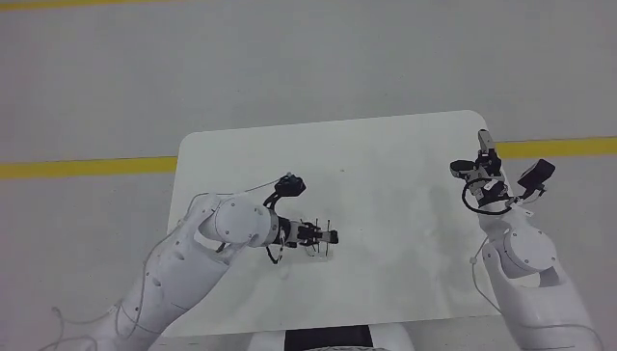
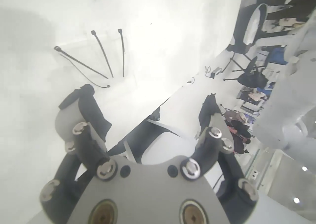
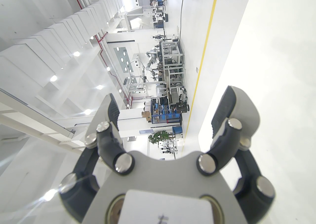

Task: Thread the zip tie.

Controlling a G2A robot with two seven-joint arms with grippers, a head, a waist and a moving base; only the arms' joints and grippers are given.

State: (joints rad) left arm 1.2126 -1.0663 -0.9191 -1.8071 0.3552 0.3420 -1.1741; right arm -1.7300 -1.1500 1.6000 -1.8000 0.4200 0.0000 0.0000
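Several black zip ties [image 2: 102,53] lie fanned out flat on the white table [image 2: 160,7], their heads pointing away from my left gripper. A thinner one [image 2: 81,73] curves beside them. My left gripper [image 2: 145,105] is open and holds nothing; one finger [image 2: 82,104] sits just short of the ties' tail ends. From above, the left gripper [image 1: 318,236] hovers low over the table's front left part. My right gripper [image 3: 170,106] is open and holds nothing, raised by the table's right edge [image 1: 474,158] and facing away from the ties.
The white table [image 1: 386,158] has bare room across its middle and back. Its front edge [image 2: 158,106] runs well clear of the left gripper. Yellow floor lines [image 1: 87,167] run behind the table. Office chairs [image 2: 249,71] stand off the table in the room.
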